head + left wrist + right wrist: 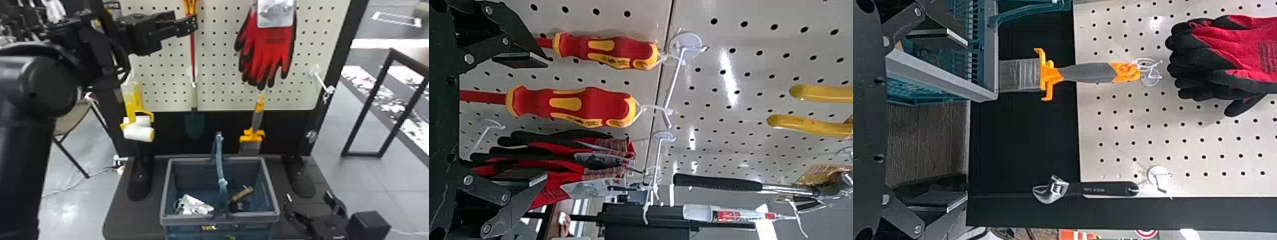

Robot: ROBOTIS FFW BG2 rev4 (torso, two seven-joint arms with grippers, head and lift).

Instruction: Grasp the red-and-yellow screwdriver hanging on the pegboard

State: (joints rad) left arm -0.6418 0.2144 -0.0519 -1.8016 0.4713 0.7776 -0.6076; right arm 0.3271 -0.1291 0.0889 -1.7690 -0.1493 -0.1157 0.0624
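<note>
I see the pegboard (223, 89) standing behind the basket (191, 219); the screwdriver (192, 54) hangs above the basket, gloves (265, 48) above-right, roller (139, 131) above-left.

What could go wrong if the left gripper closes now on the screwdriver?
1. In the wrist view the open left gripper frames one screwdriver and also the red gloves, so it might pinch the gloves too.
2. A second screwdriver of the same look hangs right beside one finger; it may be knocked.
3. The thin white hook could catch the handle on pulling.
</note>
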